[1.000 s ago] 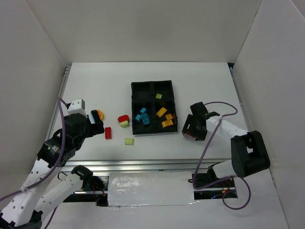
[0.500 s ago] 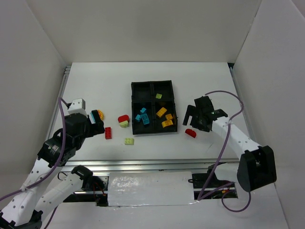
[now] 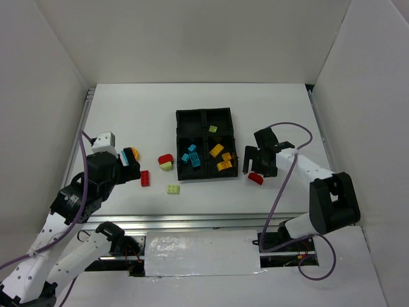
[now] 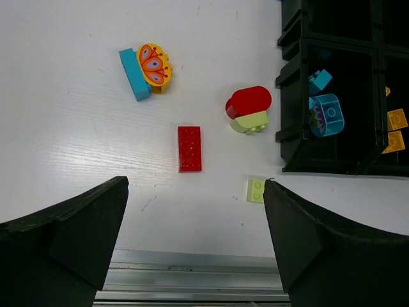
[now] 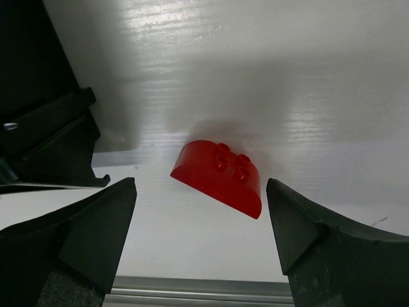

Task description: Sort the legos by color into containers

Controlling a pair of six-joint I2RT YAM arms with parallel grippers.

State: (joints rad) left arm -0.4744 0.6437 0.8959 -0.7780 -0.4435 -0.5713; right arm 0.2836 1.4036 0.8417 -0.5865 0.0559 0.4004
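Here the right fingers (image 5: 70, 236) stand wide apart, empty, astride a rounded red brick (image 5: 220, 176) lying on the counter (image 3: 192, 105) just off the tray's (image 3: 208, 178) near right corner. The left fingers (image 4: 64, 236) gape too, above loose bricks (image 4: 190, 148) left of the tray.

3 red legos (image 3: 255, 178), 3 lime legos (image 3: 173, 189), several cyan and orange; 4 containers (image 3: 190, 123).

Black plastic four-compartment tray (image 3: 192, 112) at frame centre on white tabletop (image 3: 275, 115). Cyan bricks (image 3: 190, 158) in lower-left compartment, orange-yellow bricks (image 3: 221, 158) in lower-right, one lime piece (image 3: 213, 128) in upper-right. Red domed brick (image 3: 255, 178) just right of tray, right gripper (image 3: 254, 167) over it. Flat red brick (image 3: 146, 178) and lime brick (image 3: 173, 189) lie left of tray.
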